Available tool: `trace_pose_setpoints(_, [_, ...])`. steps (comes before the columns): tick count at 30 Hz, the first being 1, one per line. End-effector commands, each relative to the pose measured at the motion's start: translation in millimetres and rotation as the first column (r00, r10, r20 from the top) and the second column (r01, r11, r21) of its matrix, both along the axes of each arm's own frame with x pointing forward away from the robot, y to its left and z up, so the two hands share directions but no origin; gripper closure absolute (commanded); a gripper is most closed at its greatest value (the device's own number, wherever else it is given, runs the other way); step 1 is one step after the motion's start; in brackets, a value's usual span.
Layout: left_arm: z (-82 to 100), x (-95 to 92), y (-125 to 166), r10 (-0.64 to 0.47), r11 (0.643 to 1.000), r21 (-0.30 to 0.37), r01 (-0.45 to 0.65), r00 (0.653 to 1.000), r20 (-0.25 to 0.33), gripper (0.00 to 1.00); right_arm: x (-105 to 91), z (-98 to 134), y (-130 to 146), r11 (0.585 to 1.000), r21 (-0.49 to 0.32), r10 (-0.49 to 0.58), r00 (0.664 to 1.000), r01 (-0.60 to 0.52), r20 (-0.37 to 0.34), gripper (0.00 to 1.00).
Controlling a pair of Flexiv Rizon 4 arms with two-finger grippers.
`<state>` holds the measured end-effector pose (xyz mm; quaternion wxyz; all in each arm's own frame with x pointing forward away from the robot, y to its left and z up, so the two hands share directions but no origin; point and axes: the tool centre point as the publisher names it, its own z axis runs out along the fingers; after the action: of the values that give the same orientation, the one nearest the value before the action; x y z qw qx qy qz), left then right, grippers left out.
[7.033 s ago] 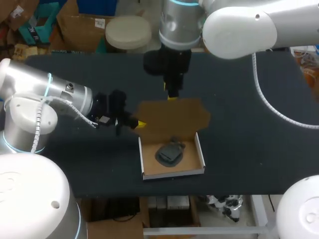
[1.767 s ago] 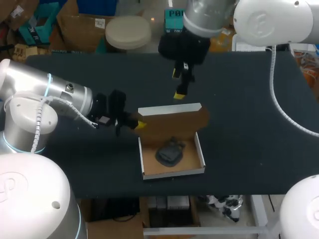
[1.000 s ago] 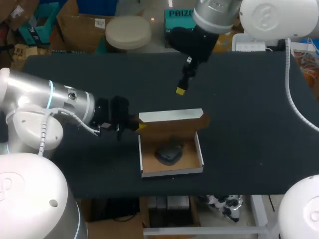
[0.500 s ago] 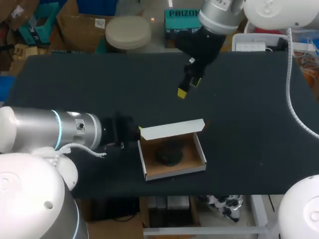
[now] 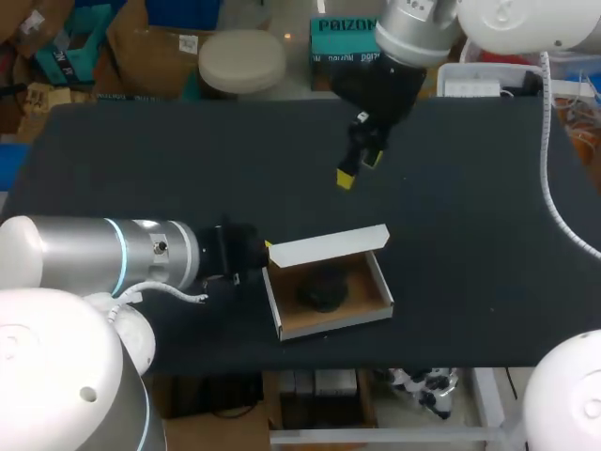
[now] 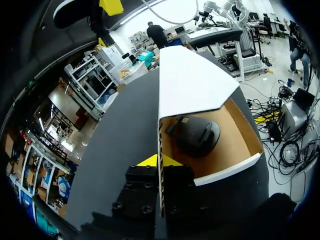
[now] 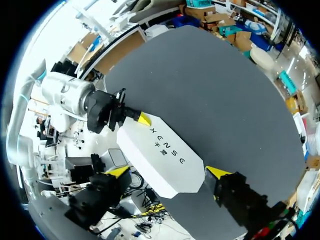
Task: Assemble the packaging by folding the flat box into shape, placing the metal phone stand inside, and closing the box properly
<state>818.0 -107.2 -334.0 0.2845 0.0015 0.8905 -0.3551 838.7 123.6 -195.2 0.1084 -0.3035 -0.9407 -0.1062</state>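
A shallow cardboard box (image 5: 334, 322) lies near the table's front, with the dark metal phone stand (image 5: 322, 283) inside it. Its white-faced lid (image 5: 329, 247) stands tilted over the back of the tray. My left gripper (image 5: 266, 251) comes in from the left and is shut on the lid's left edge. In the left wrist view the lid's (image 6: 192, 82) cardboard edge runs between the gripper's (image 6: 160, 161) yellow tips, and the stand (image 6: 195, 135) lies just ahead. My right gripper (image 5: 359, 169) hangs open above the table behind the box. Its wrist view looks down on the lid (image 7: 160, 155).
The black tabletop (image 5: 169, 150) spreads to the left, right and back of the box. The table's front edge (image 5: 423, 365) runs a short way in front of the tray. My left arm (image 5: 103, 256) lies low along the table's front left.
My left arm has turned and swung the lid further forward over the tray. The box has slid slightly right. My right gripper has shifted, risen a little and opened wider.
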Motion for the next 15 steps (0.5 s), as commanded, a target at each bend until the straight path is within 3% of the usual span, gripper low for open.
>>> trace_pose_setpoints(1, [-3.5, -1.2, -2.1, -0.020, 1.000, 0.015, 0.020, 0.999, 0.042, 1.00, -5.9, 5.0, -4.2, 0.994, -0.065, -0.086, 0.996, 0.083, -0.036, 0.00])
trace_pose_setpoints(9, [-8.5, 0.6, 0.5, -0.071, 0.997, 0.054, 0.064, 0.986, 0.149, 1.00, -24.9, -2.4, -20.2, 0.956, -0.171, -0.262, 0.956, 0.238, -0.130, 0.00])
trace_pose_setpoints(14, [-15.5, 3.7, 6.1, -0.096, 0.993, 0.085, 0.081, 0.974, 0.203, 1.00, -33.7, -16.2, -31.5, 0.935, -0.185, -0.339, 0.914, 0.302, -0.222, 0.00])
trace_pose_setpoints(15, [-17.8, 5.2, 7.8, -0.101, 0.990, 0.117, 0.077, 0.971, 0.217, 1.00, -33.7, -16.2, -31.5, 0.935, -0.185, -0.339, 0.914, 0.302, -0.222, 0.00])
